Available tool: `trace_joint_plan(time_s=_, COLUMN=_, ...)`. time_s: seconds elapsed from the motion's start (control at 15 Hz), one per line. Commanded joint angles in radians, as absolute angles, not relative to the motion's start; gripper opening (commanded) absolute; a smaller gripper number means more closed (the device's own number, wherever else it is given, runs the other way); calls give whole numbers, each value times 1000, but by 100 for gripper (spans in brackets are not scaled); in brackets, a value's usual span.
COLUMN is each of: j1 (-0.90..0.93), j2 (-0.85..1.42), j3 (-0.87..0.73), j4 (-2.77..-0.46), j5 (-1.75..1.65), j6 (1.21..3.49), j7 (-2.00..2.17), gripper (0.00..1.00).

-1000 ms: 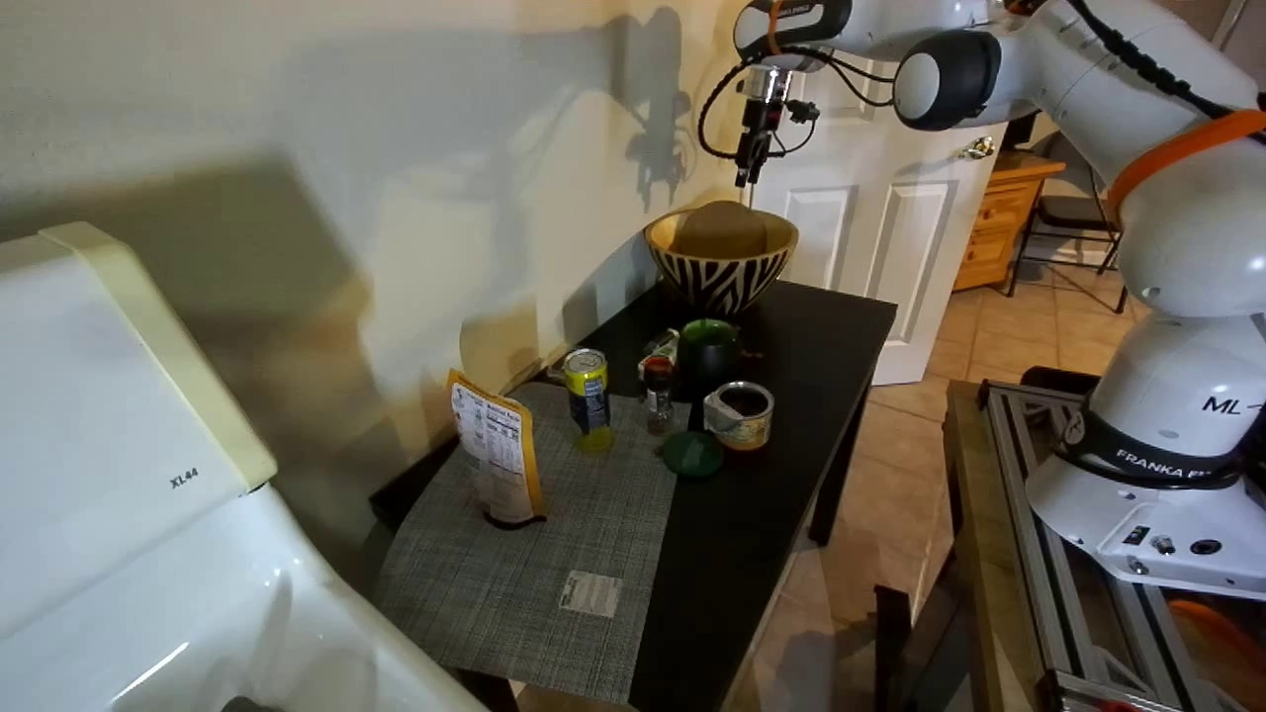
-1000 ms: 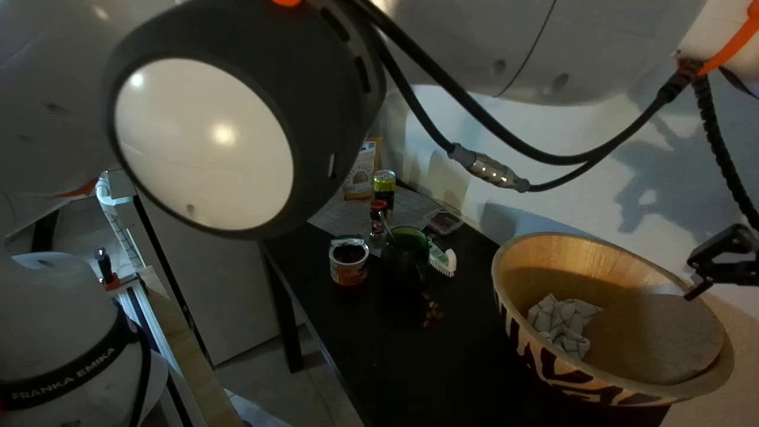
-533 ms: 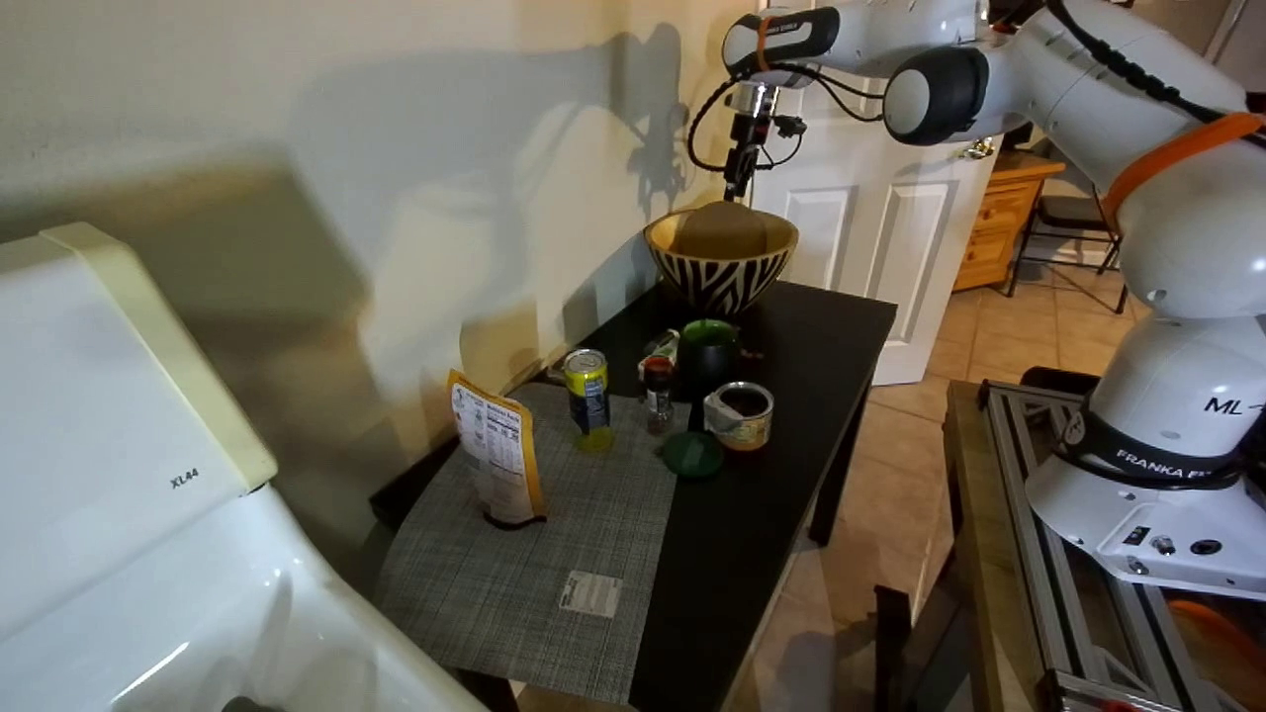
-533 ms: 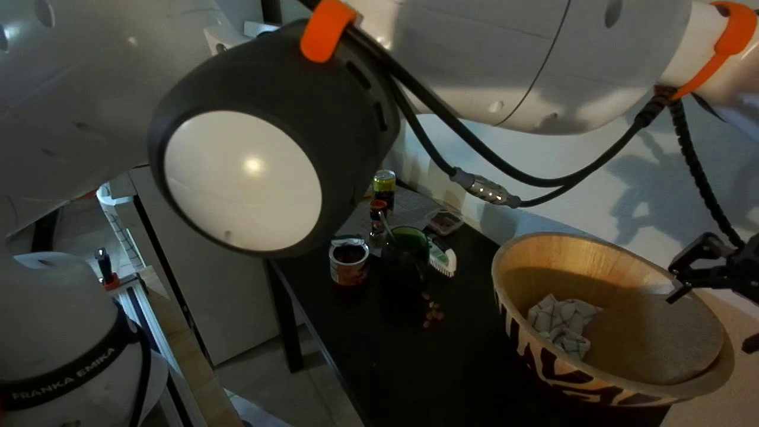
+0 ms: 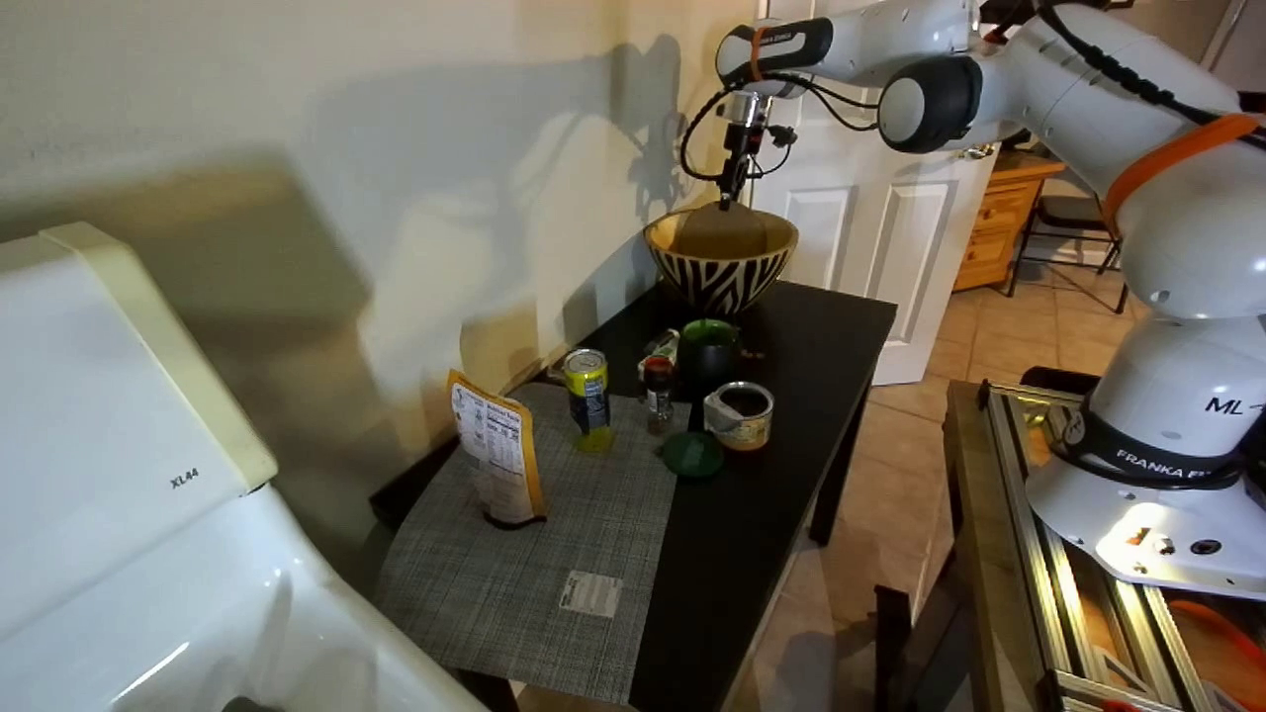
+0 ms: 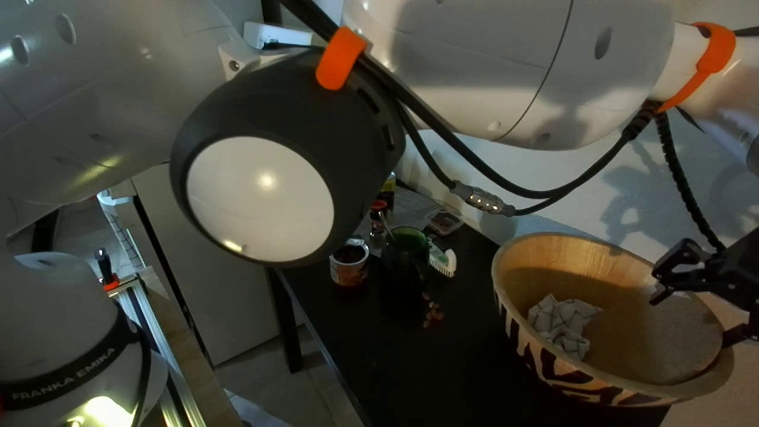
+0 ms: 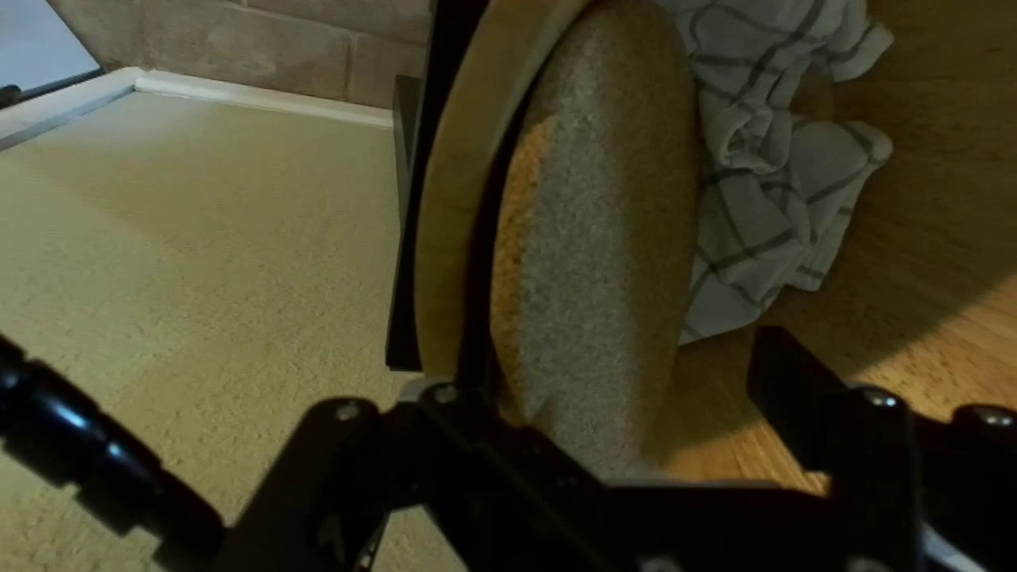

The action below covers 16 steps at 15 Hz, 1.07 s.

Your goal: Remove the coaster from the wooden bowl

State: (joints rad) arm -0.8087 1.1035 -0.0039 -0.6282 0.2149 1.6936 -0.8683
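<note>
The coaster, a flat round tan disc, leans against the inner wall of the wooden bowl with its upper edge near the rim. The bowl has zigzag stripes outside and shows in both exterior views. In the wrist view the coaster stands edge-up beside the bowl's rim. My gripper is open at the coaster's upper edge. In the wrist view the right finger is over the bowl's inside, apart from the coaster. The other finger is near the rim side; its tip is dark and partly hidden.
A checked cloth lies in the bowl next to the coaster. A green mug, an opened can, a yellow drink can, a spice bottle and a standing pouch are on the black table. A wall stands close behind the bowl.
My gripper has come down to the bowl and shifted sideways, from above it to the coaster's upper edge. It has begun to close. The coaster, bowl and cloth have not moved.
</note>
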Motion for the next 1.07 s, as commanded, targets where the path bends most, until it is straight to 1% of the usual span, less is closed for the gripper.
trace_joint_plan(time_s=0.0, j1=-816, j2=1130, j3=19, j4=-577, j5=222, j6=1637, j7=-930, gripper=79)
trace_joint_plan(time_s=0.13, j1=-813, j2=1118, j3=31, j4=-581, j5=218, j6=1602, j7=-987, gripper=77)
trace_joint_plan(time_s=0.2, j1=-808, j2=1117, j3=30, j4=-579, j5=210, j6=1584, j7=-1003, gripper=56)
trace_joint_plan(time_s=0.27, j1=-801, j2=1119, j3=25, j4=-575, j5=200, j6=1571, j7=-1007, gripper=53)
trace_joint_plan(time_s=0.47, j1=-791, j2=1122, j3=17, j4=-564, j5=191, j6=1534, j7=-1016, gripper=28)
trace_joint_plan(time_s=0.6, j1=-786, j2=1123, j3=13, j4=-563, j5=186, j6=1516, j7=-1016, gripper=14)
trace_joint_plan(time_s=0.67, j1=-785, j2=1123, j3=12, j4=-562, j5=184, j6=1510, j7=-1014, gripper=5)
trace_joint_plan(time_s=0.73, j1=-784, j2=1119, j3=12, j4=-562, j5=182, j6=1497, j7=-1012, gripper=1)
trace_joint_plan(time_s=0.8, j1=-783, j2=1113, j3=10, j4=-562, j5=180, j6=1487, j7=-1010, gripper=0)
trace_joint_plan(time_s=1.0, j1=-786, j2=1078, j3=15, j4=-559, j5=175, j6=1454, j7=-1039, gripper=3)
